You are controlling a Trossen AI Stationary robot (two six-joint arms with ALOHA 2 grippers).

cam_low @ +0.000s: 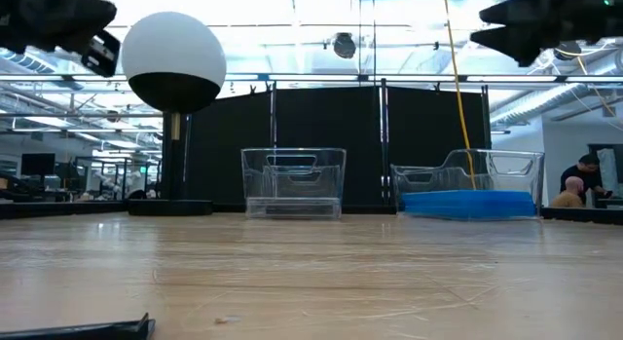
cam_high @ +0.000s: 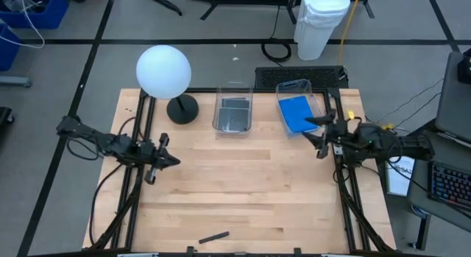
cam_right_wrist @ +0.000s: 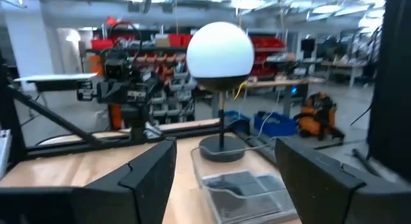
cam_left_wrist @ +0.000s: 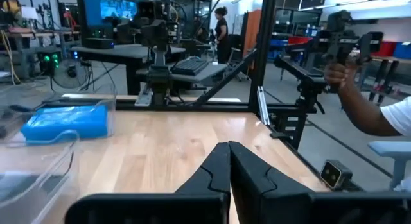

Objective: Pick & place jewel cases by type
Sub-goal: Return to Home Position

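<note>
On my overhead feed the wooden table (cam_high: 243, 191) carries a white globe lamp (cam_high: 163, 71) on a dark round base near the far left corner. Two clear tubs sit apart along the far edge, the left tub (cam_high: 234, 90) near the middle and the right tub (cam_high: 294, 87) beside it. A small dark stick (cam_high: 213, 237) lies near the front edge. A white bin (cam_high: 321, 25) stands on the floor beyond the table. My low camera shows a person (cam_low: 585, 171) far off in the room.

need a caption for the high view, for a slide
Sorted: dark jewel cases in one clear tub, blue jewel cases in the other tub; left gripper shut, right gripper open.
</note>
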